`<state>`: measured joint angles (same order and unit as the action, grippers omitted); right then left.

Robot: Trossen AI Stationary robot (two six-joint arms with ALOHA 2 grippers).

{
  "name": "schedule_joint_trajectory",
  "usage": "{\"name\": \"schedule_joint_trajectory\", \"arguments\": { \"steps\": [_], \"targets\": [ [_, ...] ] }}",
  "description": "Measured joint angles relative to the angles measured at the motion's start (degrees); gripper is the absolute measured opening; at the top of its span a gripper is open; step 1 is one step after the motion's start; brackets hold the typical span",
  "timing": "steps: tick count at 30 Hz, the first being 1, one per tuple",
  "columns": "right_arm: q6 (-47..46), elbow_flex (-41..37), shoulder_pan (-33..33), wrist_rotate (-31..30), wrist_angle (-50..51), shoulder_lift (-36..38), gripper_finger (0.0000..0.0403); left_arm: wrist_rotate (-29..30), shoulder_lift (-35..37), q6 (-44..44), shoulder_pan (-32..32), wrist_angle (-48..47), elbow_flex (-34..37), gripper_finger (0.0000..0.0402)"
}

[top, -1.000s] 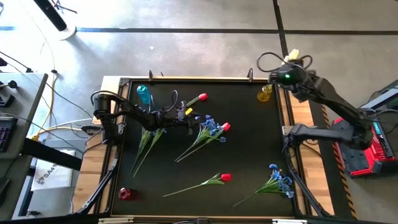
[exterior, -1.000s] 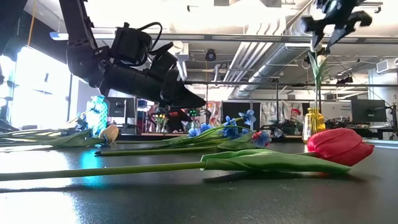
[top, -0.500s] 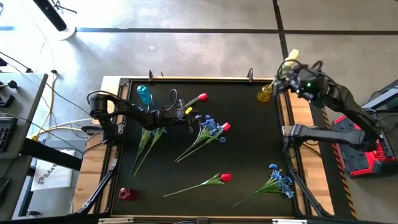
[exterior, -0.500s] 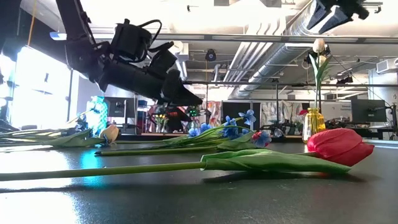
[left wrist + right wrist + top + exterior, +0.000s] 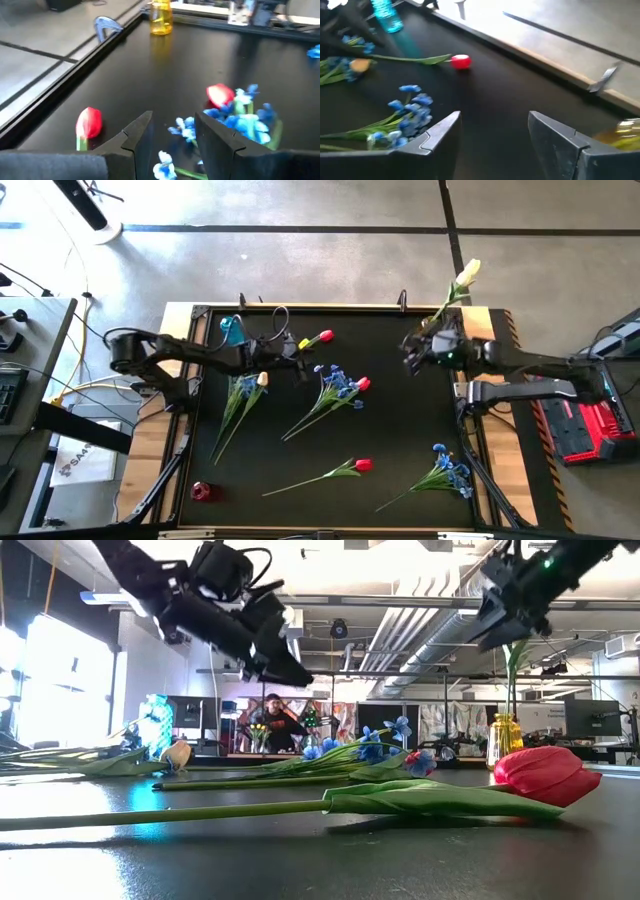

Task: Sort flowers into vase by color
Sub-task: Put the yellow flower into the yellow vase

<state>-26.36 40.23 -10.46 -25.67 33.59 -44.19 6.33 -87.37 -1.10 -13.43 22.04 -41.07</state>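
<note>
A cream tulip point(image 5: 467, 272) stands with its stem in the yellow vase point(image 5: 503, 740) at the table's far right corner. On the black table lie a red tulip point(image 5: 325, 337), a blue spray with a red tulip point(image 5: 340, 385), another red tulip point(image 5: 360, 465), a blue spray point(image 5: 450, 472) and a cream tulip with a blue spray point(image 5: 250, 385). My left gripper point(image 5: 303, 365) hovers open between that cream tulip and the middle spray. My right gripper point(image 5: 408, 352) hangs open just left of the yellow vase, touching nothing.
A blue vase point(image 5: 232, 330) stands at the far left corner and a red vase point(image 5: 200, 492) at the near left corner. A raised rim point(image 5: 320, 307) runs along the table's far edge. A person point(image 5: 270, 720) sits in the room beyond.
My right gripper has let go of the cream tulip, which now stands by itself in the yellow vase, then dropped down and swung toward the table's middle. My left gripper has risen a little, uncovering the cream tulip lying beneath it.
</note>
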Motion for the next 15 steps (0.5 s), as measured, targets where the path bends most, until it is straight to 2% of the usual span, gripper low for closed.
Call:
{"name": "schedule_joint_trajectory", "arguments": {
  "steps": [9, 12, 15],
  "targets": [
    [-3.8, -15.6, 9.4, -0.2, -21.6, -0.1, 0.0220, -8.6, 0.6, -2.7, 4.7, -5.8, -1.1, 0.0127],
    [-5.0, -20.0, 12.5, -0.2, -28.5, -0.6, 0.0220, -8.4, 0.5, -4.7, 7.7, -10.0, -1.0, 0.0117],
    [-7.4, -22.5, 15.4, -0.5, -31.2, -2.2, 0.0220, -7.2, 1.7, -12.4, 10.5, -16.7, -1.1, 0.0108]
  ]
}}
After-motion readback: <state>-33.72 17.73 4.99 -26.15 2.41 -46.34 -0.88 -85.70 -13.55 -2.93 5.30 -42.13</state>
